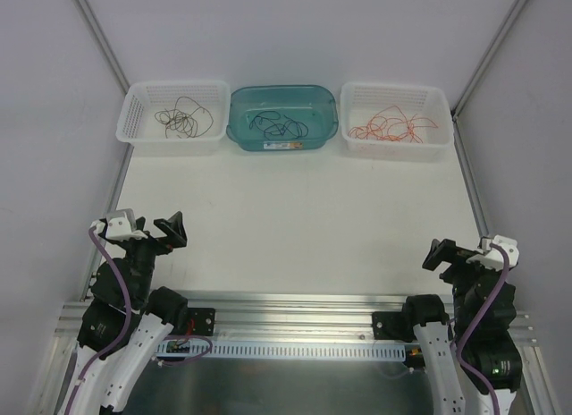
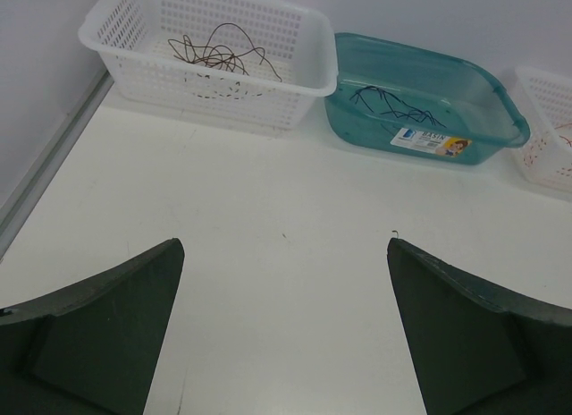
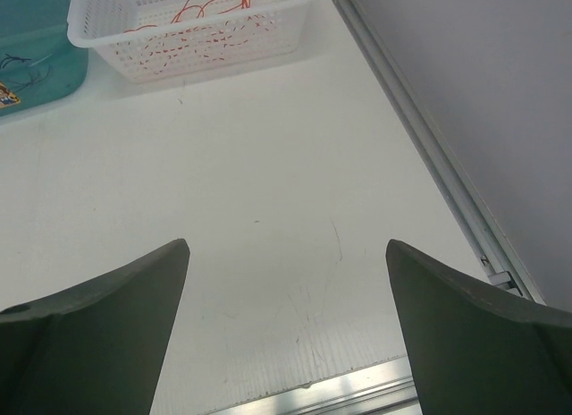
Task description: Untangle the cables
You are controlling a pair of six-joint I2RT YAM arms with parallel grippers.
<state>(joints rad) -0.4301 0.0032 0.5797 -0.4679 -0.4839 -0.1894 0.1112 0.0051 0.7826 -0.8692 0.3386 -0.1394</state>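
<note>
Three bins stand in a row at the far edge of the worktop [image 1: 295, 218]; we take the teal tub [image 1: 234, 120] as our landmark.

- In the tub: a few dark cables [image 1: 279, 124], loose curls.
- White basket left of the tub [image 1: 174, 145]: brown-black cables [image 1: 186, 118], a small open loop cluster.
- White basket right of the tub [image 1: 398, 148]: red-orange cables [image 1: 393, 126], spread flat.

We see no mixed knot and no strand on the worktop in front of the tub. Each colour lies in its own bin, so we judge the untangling done or very nearly so. Whether strands within one bin are knotted is too fine to tell.

The left claw [image 2: 284, 254] and right claw [image 3: 286, 249] are well on the near side of the tub. Both have their jaws spread wide, nothing between them and nothing touched.
</note>
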